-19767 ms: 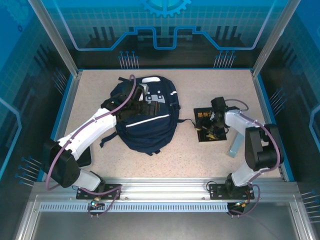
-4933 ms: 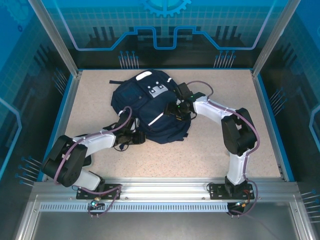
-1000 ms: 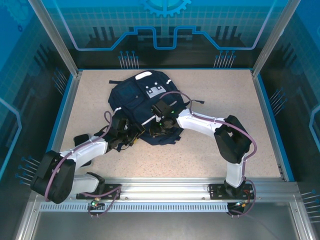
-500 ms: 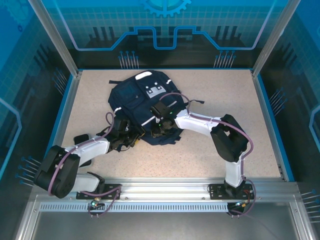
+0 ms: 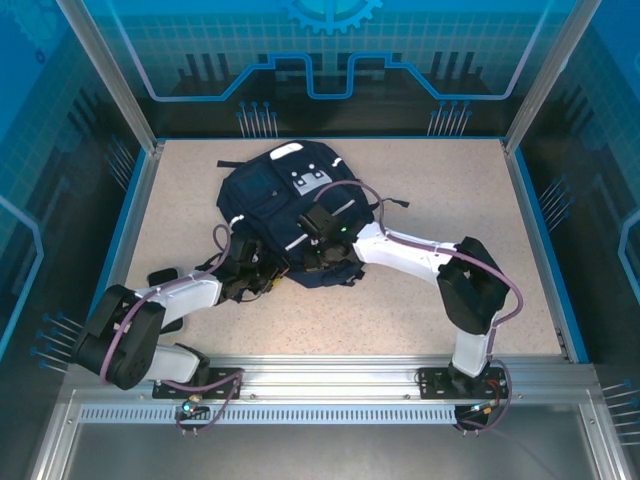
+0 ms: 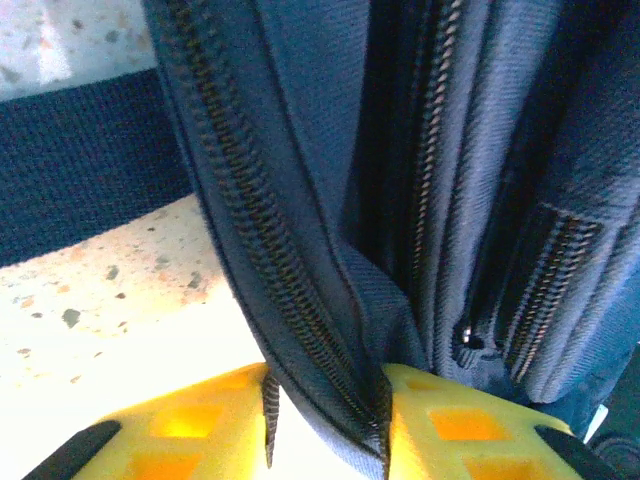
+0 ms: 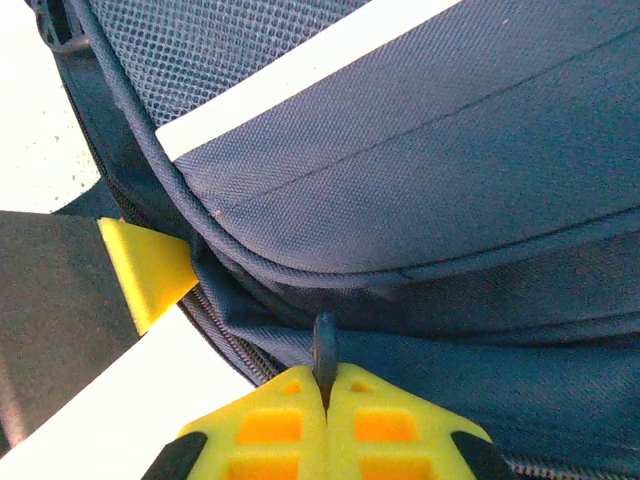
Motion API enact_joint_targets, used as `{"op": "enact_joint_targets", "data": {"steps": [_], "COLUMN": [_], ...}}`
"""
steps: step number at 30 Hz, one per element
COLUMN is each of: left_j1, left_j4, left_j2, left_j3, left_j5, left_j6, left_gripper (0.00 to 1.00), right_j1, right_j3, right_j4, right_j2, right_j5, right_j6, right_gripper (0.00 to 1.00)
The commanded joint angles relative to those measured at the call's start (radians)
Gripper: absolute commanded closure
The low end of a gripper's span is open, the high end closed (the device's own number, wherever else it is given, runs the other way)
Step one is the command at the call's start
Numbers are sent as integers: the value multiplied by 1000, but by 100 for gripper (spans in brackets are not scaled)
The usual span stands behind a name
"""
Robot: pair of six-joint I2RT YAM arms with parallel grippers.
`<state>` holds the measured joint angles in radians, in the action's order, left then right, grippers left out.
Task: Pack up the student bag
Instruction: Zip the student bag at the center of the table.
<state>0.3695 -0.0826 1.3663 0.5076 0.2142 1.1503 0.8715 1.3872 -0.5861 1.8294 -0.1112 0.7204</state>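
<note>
Fabric of the student bag (image 5: 285, 200) spreads flat on the bench (image 5: 450, 190), a little toward 10 o'clock of its middle, with one end facing the arms. At the bag's 7 o'clock edge the left fingers (image 6: 440, 420) are closing on a fold of zipper tape, probably to hold it taut. At 6 o'clock the right fingers (image 7: 270, 425) are closed on the zipper pull (image 7: 324, 345), seemingly ready to run it. Bare bench lies wide at 3 o'clock; the 9 o'clock side is tighter.

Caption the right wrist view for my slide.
Right gripper pinching a dark pull tab on the navy student bag.
</note>
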Motion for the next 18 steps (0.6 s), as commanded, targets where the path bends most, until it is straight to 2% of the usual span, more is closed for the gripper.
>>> {"op": "enact_joint_targets", "data": {"steps": [1, 10, 14, 18], "left_j1": [-1, -3, -13, -24], "left_j4": [24, 103, 140, 155], "left_j2": [15, 17, 12, 1], "left_j3": [2, 29, 43, 52], "left_j5": [-36, -87, -93, -96], "left_j6": [1, -52, -79, -94], "left_gripper": [73, 94, 95, 95], "right_j1": [15, -13, -86, -179], "right_j3": [0, -54, -97, -102], "right_j4": [-70, -208, -215, -213], "right_j2": [-59, -98, -118, -110], "right_j5": [-111, -373, -403, -376], "right_j6": [-6, 30, 26, 16], "right_gripper": [100, 100, 100, 100]}}
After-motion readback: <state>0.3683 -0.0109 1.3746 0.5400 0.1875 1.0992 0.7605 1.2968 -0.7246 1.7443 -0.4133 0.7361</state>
